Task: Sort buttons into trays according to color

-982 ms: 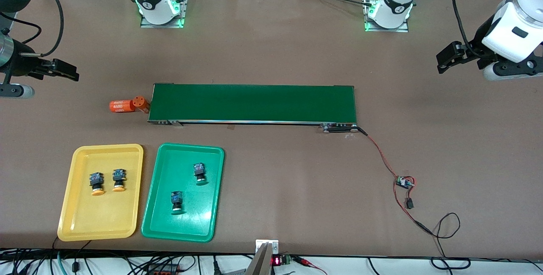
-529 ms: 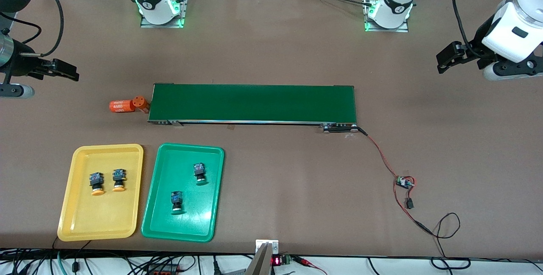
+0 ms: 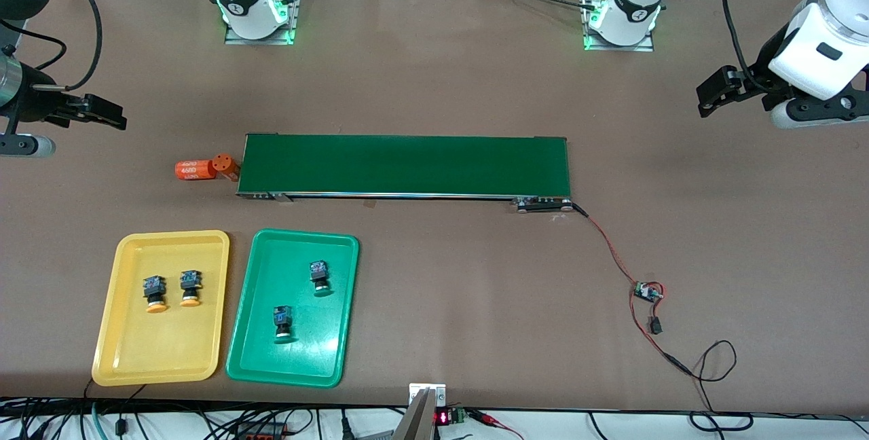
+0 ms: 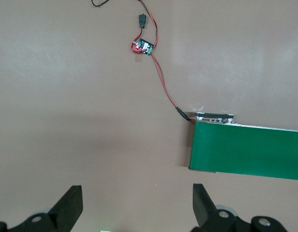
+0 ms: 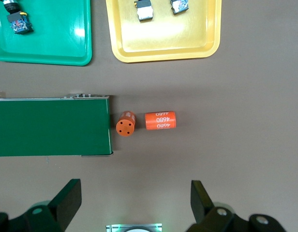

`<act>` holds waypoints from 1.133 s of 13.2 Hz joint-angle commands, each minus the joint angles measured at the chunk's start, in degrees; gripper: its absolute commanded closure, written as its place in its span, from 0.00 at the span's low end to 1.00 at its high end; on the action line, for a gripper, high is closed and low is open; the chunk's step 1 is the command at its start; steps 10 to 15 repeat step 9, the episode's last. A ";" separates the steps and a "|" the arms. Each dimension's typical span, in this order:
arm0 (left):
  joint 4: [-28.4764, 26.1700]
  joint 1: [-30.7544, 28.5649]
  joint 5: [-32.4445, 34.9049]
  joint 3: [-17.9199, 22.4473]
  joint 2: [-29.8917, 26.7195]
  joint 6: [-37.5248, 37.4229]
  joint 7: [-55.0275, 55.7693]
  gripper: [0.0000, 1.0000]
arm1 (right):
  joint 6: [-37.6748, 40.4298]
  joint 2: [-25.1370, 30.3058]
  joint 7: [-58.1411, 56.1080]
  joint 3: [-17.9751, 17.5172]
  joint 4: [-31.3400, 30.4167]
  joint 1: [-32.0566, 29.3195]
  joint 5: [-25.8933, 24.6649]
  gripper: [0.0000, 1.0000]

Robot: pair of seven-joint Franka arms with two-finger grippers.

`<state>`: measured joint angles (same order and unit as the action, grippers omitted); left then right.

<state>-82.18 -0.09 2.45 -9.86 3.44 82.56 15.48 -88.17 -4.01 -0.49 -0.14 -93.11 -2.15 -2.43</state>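
A pair of Franka arms waits at either end of a brown table (image 3: pixel 434 270), each hand raised off the surface and holding nothing. At the right arm's end, the right gripper (image 3: pixel 102 113) points nearly straight down from its black wrist over bare tabletop, its jaws spread wide and empty, as the right wrist view confirms with both dark fingers (image 5: pixel 67 200) standing well apart.

Nearest the front camera at that same end lies the yellow tray (image 3: pixel 122 352), holding the two orange-yellow buttons (image 3: pixel 155 292) (image 3: pixel 190 288) side by side, caps pointing toward the camera. Just beside it, toward the left arm's end, sits the green tray (image 3: pixel 258 358) with the two green buttons (image 3: pixel 282 324) (image 3: pixel 320 278) set apart from each other, one nearer the camera than the other.

Farther from the camera than the trays, two orange cylinders (image 3: pixel 194 170) (image 3: pixel 223 166) marked 4680 rest at the end of the long dark-green conveyor belt (image 3: pixel 405 164), one lying on its side, the other upright and touching the belt's frame. A red-and-black wire (image 3: pixel 614 257) runs from the belt's other end to a small circuit board (image 3: pixel 648 291).

At the left arm's end, the left gripper (image 3: pixel 718 90) hangs from a bent white wrist over bare table, pointing almost straight down, jaws likewise spread and empty; its fingers (image 4: pixel 69 208) frame open tabletop in the left wrist view.
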 commanded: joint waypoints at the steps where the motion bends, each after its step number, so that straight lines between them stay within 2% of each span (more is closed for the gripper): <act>1: 1.76 -0.43 0.54 0.01 0.25 -1.52 0.34 0.00 | 0.55 0.58 0.58 -0.12 -0.32 -0.05 0.67 0.00; 15: 1.76 -0.43 0.63 -0.34 -0.01 -1.52 0.52 0.00 | 0.29 0.58 0.58 -0.12 -0.32 -0.22 0.76 0.00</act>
